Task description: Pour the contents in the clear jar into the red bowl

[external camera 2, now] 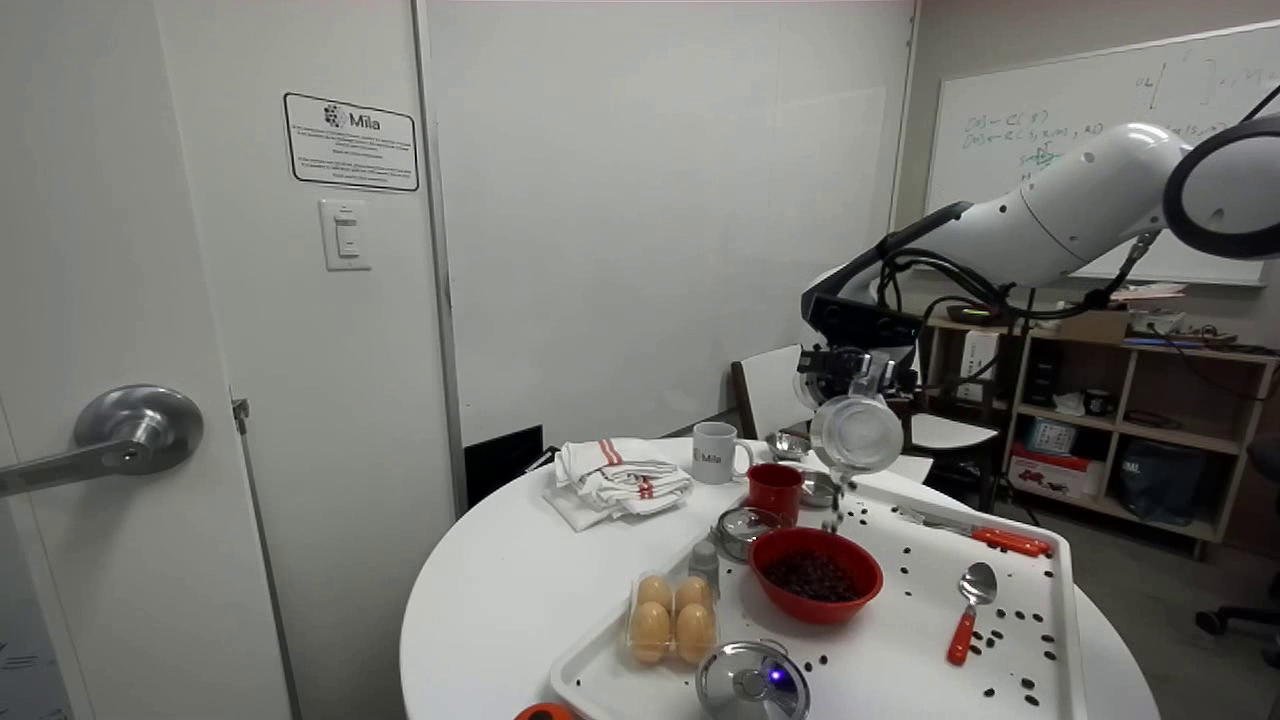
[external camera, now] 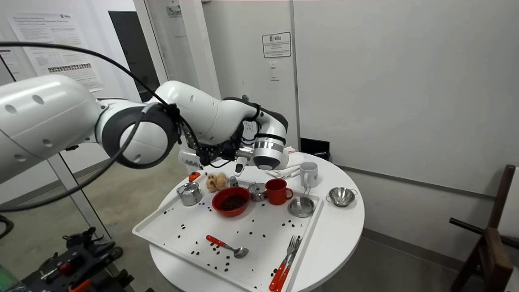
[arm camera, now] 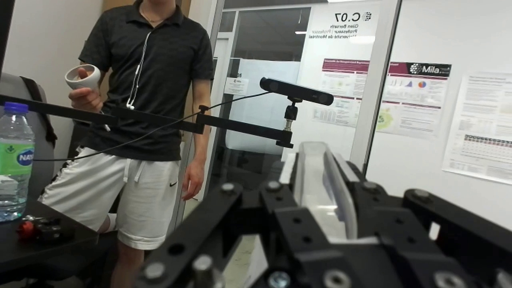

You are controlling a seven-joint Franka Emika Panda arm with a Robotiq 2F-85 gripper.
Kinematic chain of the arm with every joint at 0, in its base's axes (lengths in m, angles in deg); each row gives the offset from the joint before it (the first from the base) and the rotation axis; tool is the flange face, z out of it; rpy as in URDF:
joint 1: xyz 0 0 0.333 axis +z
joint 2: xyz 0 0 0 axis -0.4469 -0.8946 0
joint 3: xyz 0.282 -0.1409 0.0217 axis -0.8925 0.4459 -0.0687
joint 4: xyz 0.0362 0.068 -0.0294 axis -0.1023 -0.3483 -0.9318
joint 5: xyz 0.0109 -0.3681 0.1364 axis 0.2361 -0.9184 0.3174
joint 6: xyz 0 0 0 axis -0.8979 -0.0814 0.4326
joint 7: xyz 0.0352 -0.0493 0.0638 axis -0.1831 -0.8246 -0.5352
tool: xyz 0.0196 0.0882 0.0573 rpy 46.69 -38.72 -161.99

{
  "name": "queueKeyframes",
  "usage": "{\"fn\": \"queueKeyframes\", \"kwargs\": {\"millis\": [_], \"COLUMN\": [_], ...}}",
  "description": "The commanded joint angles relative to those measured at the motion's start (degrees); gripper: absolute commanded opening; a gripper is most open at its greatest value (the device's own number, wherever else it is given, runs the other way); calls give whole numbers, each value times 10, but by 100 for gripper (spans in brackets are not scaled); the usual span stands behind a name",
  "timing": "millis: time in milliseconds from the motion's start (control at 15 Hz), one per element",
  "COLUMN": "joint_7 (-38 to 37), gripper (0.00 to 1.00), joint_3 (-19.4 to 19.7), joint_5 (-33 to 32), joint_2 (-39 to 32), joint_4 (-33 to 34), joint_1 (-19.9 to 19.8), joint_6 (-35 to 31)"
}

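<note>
The clear jar point(external camera 2: 857, 434) is held above the tray, on its side, with a round end toward the camera in an exterior view. No dark beans show in it. My gripper point(external camera 2: 876, 376) is shut on it; in the wrist view the jar point(arm camera: 326, 196) sits between the two fingers point(arm camera: 316, 168). The red bowl point(external camera 2: 808, 604) stands upright on the tray, below and a little in front of the jar, and holds dark beans. The bowl also shows in an exterior view point(external camera: 231, 213), where a gripper finger point(external camera: 240, 167) hangs behind it and the jar is hard to make out.
The white tray point(external camera: 170, 219) has scattered beans. Near the bowl stand a red cup point(external camera: 277, 192), lidded metal pots point(external camera: 189, 194), a metal pan point(external camera: 301, 207) and eggs point(external camera 2: 672, 618). A spoon point(external camera: 227, 245) and fork point(external camera: 286, 259) lie in front. A white mug point(external camera 2: 714, 452) and towels point(external camera 2: 620, 475) are behind.
</note>
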Motion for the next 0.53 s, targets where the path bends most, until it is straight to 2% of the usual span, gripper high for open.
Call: {"fn": "queueKeyframes", "kwargs": {"millis": [0,333,467], "joint_7": [-28,-36,-60], "gripper": [7,7,7], "joint_3": [2,18,23], "joint_5": [17,0,-13], "joint_2": [-17,-4,1], "joint_4": [40,38,36], "joint_1": [-2,5,14], "joint_6": [-9,-56,-71]}}
